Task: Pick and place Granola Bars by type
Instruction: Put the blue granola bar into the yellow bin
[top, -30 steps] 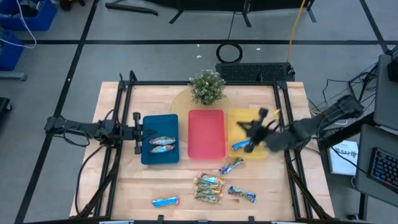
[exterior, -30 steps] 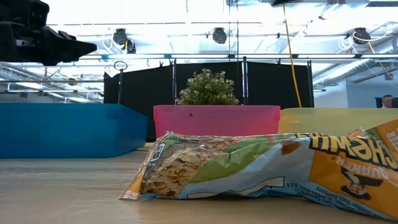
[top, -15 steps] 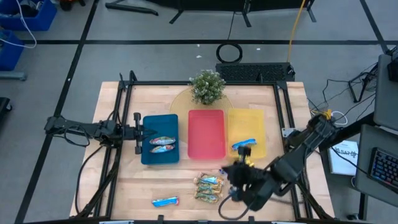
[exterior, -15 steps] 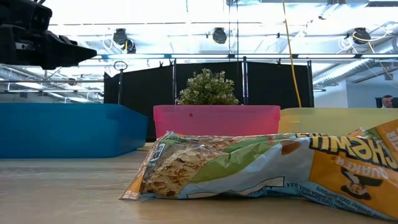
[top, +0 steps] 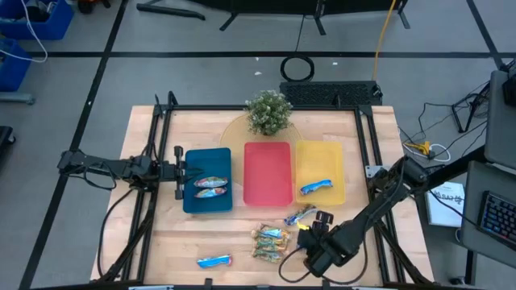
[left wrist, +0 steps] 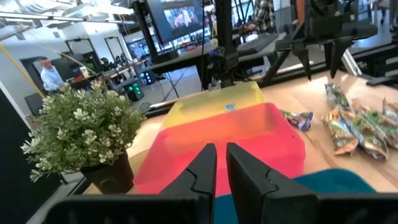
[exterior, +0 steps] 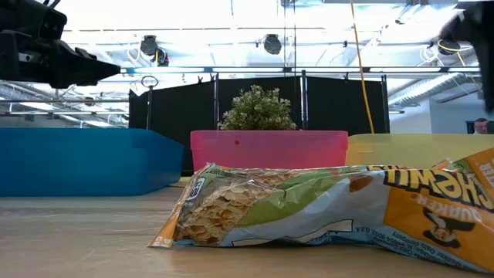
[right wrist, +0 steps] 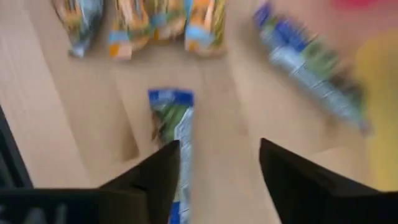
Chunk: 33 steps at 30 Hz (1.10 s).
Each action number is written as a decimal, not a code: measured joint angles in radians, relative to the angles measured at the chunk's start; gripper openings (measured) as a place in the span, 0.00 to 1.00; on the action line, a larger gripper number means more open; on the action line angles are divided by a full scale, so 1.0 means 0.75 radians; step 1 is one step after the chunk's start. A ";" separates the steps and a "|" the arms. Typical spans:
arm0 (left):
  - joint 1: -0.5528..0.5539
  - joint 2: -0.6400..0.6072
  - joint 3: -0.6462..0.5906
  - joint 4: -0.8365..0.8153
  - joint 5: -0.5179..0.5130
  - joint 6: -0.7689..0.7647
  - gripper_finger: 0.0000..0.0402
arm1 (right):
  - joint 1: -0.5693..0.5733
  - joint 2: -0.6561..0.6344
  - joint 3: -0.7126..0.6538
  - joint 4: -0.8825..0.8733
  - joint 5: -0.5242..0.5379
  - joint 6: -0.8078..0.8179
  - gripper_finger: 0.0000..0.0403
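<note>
Two blue-and-orange granola bars [top: 210,187] lie in the blue tray [top: 193,161], and one shiny blue bar [top: 316,187] lies in the yellow tray [top: 321,157]. Loose on the table are a blue bar [top: 214,261], tan bars [top: 270,243] and a blue-green bar [top: 300,215]. My right gripper [right wrist: 217,180] hangs open low over the near right of the table. A blue-green bar [right wrist: 173,127] lies just ahead of one of its fingers [right wrist: 158,180]. My left gripper [left wrist: 221,168] waits shut at the blue tray's left edge, with nothing between its fingers.
The red tray [top: 268,173] stands between the blue and yellow trays. A potted plant [top: 268,113] stands behind it at the far edge. Black frame rails [top: 372,161] run along both sides of the table. Bare wood lies at the near left.
My right gripper has swung from above the yellow tray toward the table's near edge and come down over the loose bars at the near right. In the high view it now covers the bar that lay there. The shiny blue bar stays in the yellow tray.
</note>
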 joint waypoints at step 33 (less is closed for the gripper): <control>0.000 -0.001 0.000 -0.047 -0.005 0.134 0.12 | -0.030 -0.076 -0.487 0.521 -0.242 0.037 0.17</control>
